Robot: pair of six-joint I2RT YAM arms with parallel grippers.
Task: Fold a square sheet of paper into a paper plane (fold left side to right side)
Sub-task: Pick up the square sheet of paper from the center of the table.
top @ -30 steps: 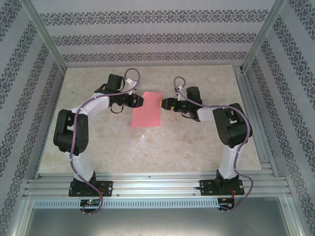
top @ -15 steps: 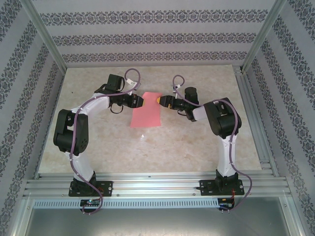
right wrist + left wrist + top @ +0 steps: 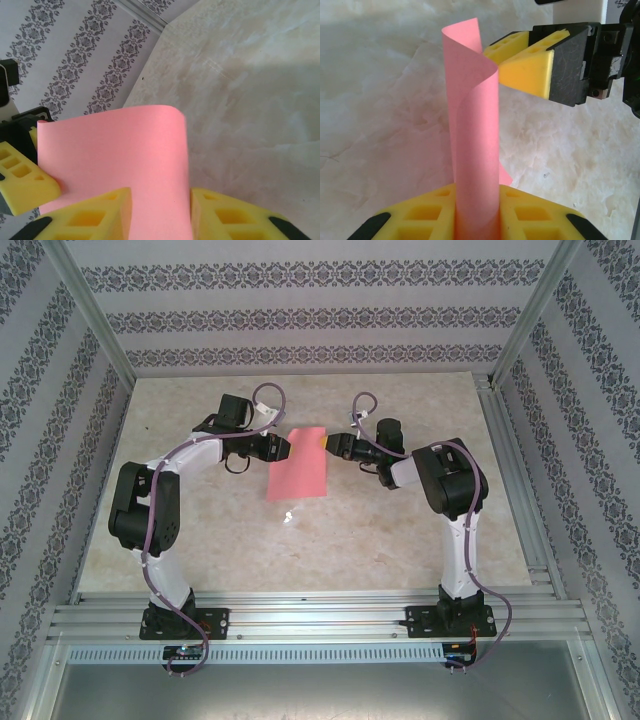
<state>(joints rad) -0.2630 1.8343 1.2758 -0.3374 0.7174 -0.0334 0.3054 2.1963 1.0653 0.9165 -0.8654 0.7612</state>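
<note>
Right gripper (image 3: 327,442) has slid left to the far right edge of the square sheet of paper (image 3: 298,468), jaws narrowed around it (the curl hides any actual pinch). Opposite, left gripper (image 3: 286,447) clamps the sheet, which curls up mid-table (image 3: 200,540).

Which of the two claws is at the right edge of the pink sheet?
The right claw: it meets the square sheet of paper on the right edge; the left claw is on the left edge.
</note>
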